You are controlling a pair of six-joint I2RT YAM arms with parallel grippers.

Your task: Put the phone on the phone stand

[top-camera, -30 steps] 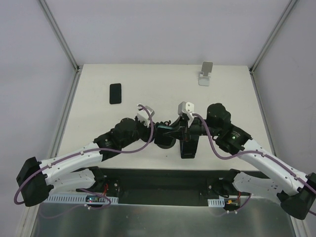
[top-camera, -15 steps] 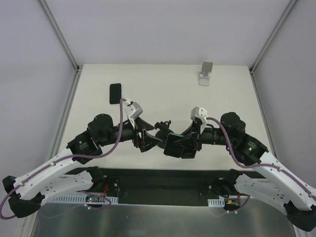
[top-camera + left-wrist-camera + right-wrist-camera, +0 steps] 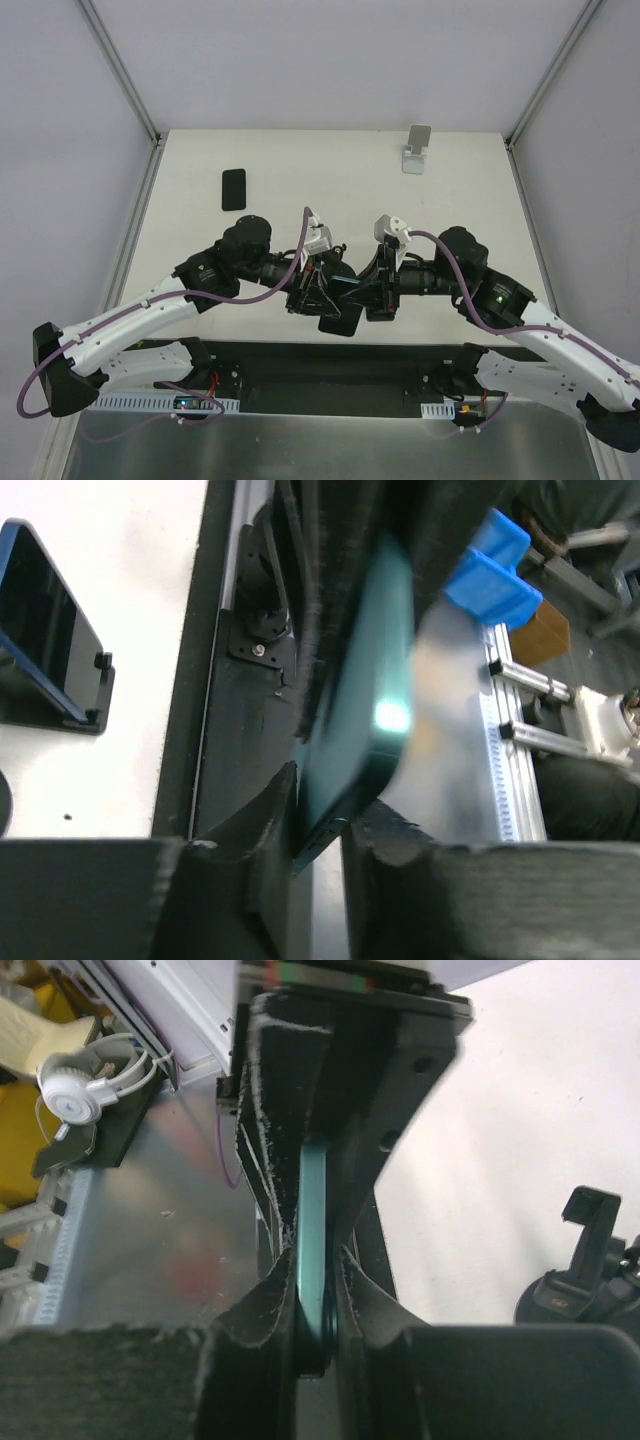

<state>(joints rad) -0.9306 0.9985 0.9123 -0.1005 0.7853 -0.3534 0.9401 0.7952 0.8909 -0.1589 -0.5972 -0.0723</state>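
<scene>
Left pincer (image 3: 318,825) and right pincer (image 3: 315,1295) both clench the phone (image 3: 316,1210) edgewise between them.

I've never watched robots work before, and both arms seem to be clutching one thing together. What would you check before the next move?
1. Right gripper pinches the phone by its edge between its fingers: ok.
2. Left gripper also clamps the phone: ok, though that view is blurred.
3. Phone stand upright and unoccupied at the far right of the table: ok.
4. Route to the stand free of objects; the spare black phone lies far left: ok.
5. Phone turned the right way for the stand: cannot tell.
</scene>
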